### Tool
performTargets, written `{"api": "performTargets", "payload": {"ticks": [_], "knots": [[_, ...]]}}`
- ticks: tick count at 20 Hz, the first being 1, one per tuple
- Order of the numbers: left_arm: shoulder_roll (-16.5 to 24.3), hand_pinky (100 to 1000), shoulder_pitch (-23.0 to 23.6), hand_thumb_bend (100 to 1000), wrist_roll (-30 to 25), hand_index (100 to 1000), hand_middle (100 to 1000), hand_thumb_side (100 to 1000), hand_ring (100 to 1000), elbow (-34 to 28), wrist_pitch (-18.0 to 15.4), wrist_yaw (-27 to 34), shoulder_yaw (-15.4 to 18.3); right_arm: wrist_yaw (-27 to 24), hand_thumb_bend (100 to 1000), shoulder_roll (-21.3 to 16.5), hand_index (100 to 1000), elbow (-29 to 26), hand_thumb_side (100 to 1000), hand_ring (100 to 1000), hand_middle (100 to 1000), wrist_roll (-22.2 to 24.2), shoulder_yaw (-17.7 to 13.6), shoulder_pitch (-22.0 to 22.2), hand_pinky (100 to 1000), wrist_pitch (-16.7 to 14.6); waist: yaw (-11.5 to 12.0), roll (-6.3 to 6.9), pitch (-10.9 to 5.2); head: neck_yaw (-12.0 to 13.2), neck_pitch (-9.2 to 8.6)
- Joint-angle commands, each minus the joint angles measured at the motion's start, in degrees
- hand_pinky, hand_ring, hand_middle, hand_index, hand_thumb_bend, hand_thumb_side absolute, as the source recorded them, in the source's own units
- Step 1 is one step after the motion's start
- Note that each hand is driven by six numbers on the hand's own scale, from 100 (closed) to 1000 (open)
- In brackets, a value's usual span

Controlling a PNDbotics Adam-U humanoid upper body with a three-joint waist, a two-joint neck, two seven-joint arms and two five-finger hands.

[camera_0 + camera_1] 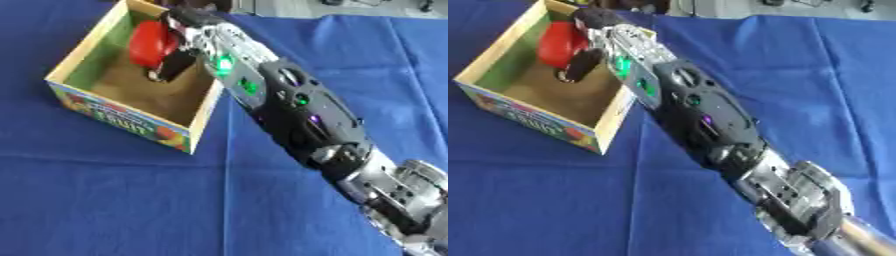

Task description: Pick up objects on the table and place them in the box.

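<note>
Box print: a colourful band with fruit pictures and large yellow letters is seen on the outer front wall of the box [122, 118]; the word cannot be read for certain.
Box build: an open-topped square box with thin pale wooden walls, a green inner side and a brown floor is shown, set askew on the worktop [114, 200].
Worktop cover: a smooth blue cloth with faint fold lines is spread over it.
Red object: a rounded, glossy red object [149, 42] is held inside the box, near its far corner, above the brown floor.
Right hand: the right hand [175, 50] is reached into the box from the right, and its dark fingers are curled round the red object.
Right arm: a long forearm [702, 112] of black shell panels with small green and violet lights is seen, ending in silver metal joints toward the lower right.
Left hand: it is shown in neither view.
</note>
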Motion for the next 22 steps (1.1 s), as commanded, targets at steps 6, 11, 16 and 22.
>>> {"api": "performTargets", "payload": {"ticks": [6,11,16,22], "knots": [[0.3,571,-0.9,100,0.6,625,831,902,922,-1.1,-0.1,0.1,-0.4,7.7,100,1.6,624,2.2,362,479,475,1.2,-2.2,-0.8,463,-3.1,0.1,0.43,-1.19,-0.4,-0.55],[0.2,571,-1.1,100,0.5,624,831,902,922,-1.1,-0.1,0.1,-0.5,11.2,100,2.5,755,3.1,441,583,602,2.5,-3.2,-0.9,559,-4.6,0.2,0.29,-0.99,-0.7,-0.72],[0.2,571,-1.1,100,0.5,623,830,901,922,-1.1,-0.1,0.1,-0.5,12.5,143,2.7,902,2.7,692,755,795,3.2,-3.5,-1.1,726,-5.6,0.2,0.28,-0.91,-0.7,-0.76],[0.1,571,-1.0,100,0.4,622,830,900,922,-1.1,0.0,0.2,-0.6,13.4,383,2.6,962,2.1,815,873,892,2.8,-3.7,-1.1,836,-5.5,0.3,0.33,-0.83,-0.8,-0.93]]}}
